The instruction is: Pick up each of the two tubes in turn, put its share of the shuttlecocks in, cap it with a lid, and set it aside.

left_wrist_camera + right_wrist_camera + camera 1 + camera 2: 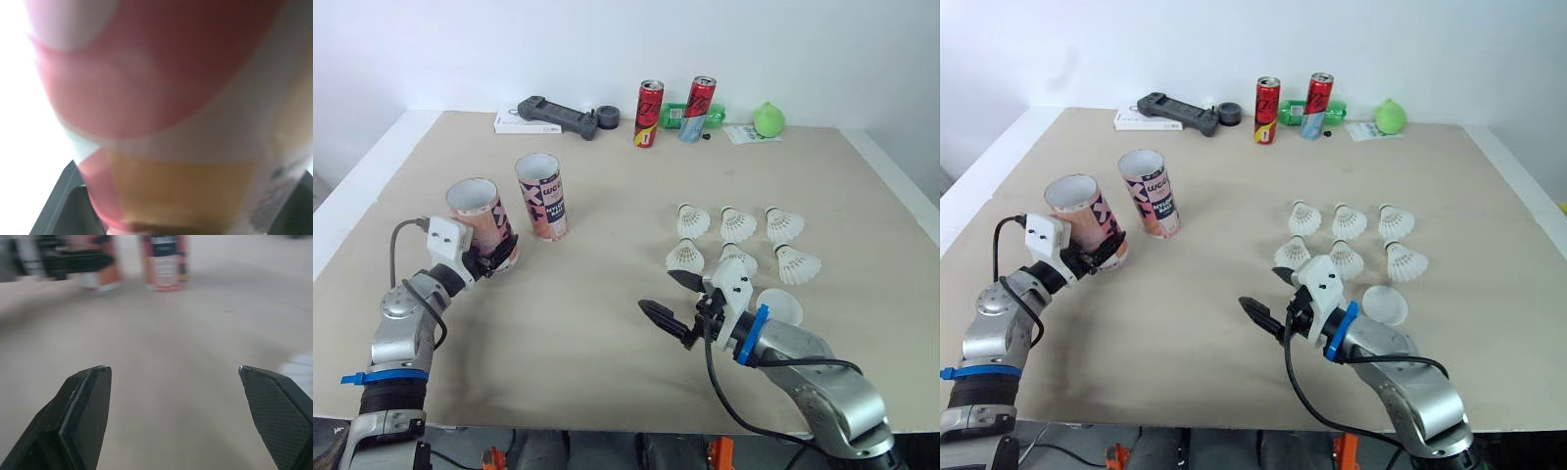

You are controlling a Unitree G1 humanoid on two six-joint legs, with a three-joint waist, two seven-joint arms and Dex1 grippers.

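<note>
A pink and white open tube [480,217] leans slightly at the table's left, and my left gripper [495,258] is shut on its lower part. The left wrist view has this tube [166,98] pressed between the fingers. A second open tube [541,196] stands upright just right of it. Several white shuttlecocks [735,241] sit in two rows on the right. A white lid [779,306] lies just in front of them. My right gripper [661,294] hovers low over bare table, left of the lid, open with nothing between its fingers [88,401].
Along the far edge stand two red cans [649,113], a green bottle [677,115], a green ball [769,119], a black controller [553,115], a dark tape roll [609,117] and a white box [512,124]. Bare table [597,294] lies between the arms.
</note>
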